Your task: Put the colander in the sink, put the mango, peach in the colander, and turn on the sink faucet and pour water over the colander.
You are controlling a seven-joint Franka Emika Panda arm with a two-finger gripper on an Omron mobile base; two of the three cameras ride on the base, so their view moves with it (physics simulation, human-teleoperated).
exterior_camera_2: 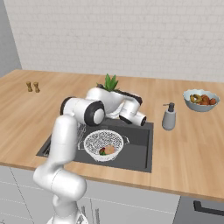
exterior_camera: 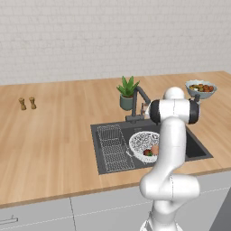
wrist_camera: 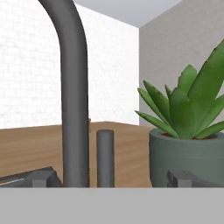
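Faucet [wrist_camera: 73,96]: dark grey spout rising close before the hand camera, short upright lever [wrist_camera: 105,157] just beside it. In the left base view the spout angles up behind the sink [exterior_camera: 194,149], base on the back rim.

Jaws: wide apart, holding nothing; the two dark fingertips [wrist_camera: 40,177] sit low at either side of the faucet, touching neither spout nor lever as far as the close view allows.

Plant [wrist_camera: 188,135]: green spiky leaves in a grey-green pot, upright, just beside the faucet on the surface [exterior_camera: 49,135].

Sink: dark grey recessed basin; ribbed drainboard [exterior_camera: 113,149] to one side.

Colander [exterior_camera_2: 103,143]: white mesh bowl, upright, inside the sink basin.

Peach [exterior_camera_2: 110,149]: pinkish-orange, inside the colander.

Mango [exterior_camera_2: 102,152]: dark red with green, inside the colander, touching the peach.

Soap dispenser [exterior_camera_2: 169,117]: grey, upright on the surface, near the sink's edge.

Fruit bowl [exterior_camera_2: 201,100]: grey-blue, filled with orange fruit, well apart from the sink.

Shakers [exterior_camera: 27,103]: two small brown pieces, standing together, far along the surface.

Arm [exterior_camera_2: 65,144]: white, reaching over the sink toward the faucet.
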